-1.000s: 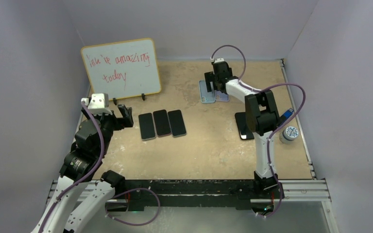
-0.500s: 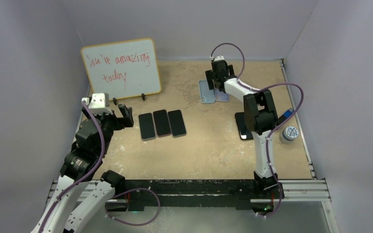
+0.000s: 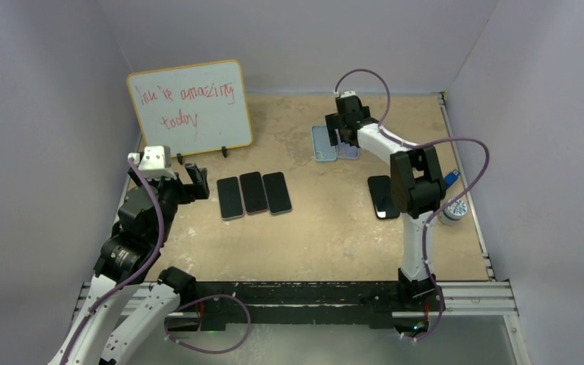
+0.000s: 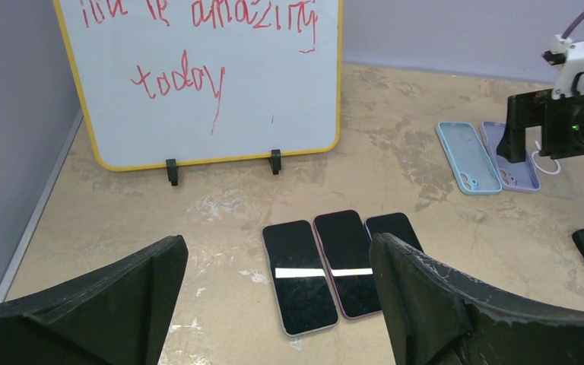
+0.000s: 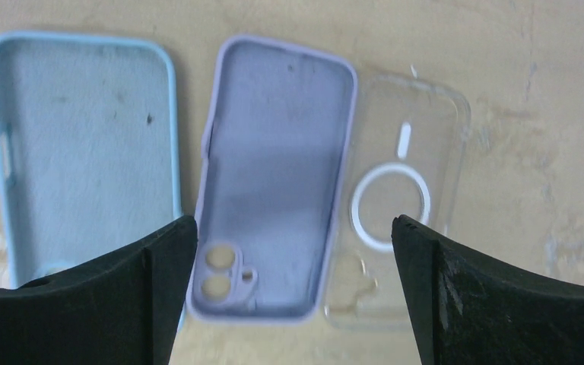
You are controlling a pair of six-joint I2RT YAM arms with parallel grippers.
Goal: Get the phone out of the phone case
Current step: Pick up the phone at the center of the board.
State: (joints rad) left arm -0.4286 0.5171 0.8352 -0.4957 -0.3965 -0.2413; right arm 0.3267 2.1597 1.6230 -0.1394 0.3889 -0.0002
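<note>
Lilac phone case (image 5: 274, 144) lies flat directly beneath the right claw (image 5: 293, 236), spread wide.

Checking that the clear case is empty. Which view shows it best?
Right wrist: the clear case lies close below the camera, plainly empty. Left wrist shows only a faint outline of it at a distance; top external barely shows it.

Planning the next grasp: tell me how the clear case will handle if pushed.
The clear case is probably light and somewhat bendy, being an empty thin shell. Lying flat on the table, it should slide rather than tip.
</note>
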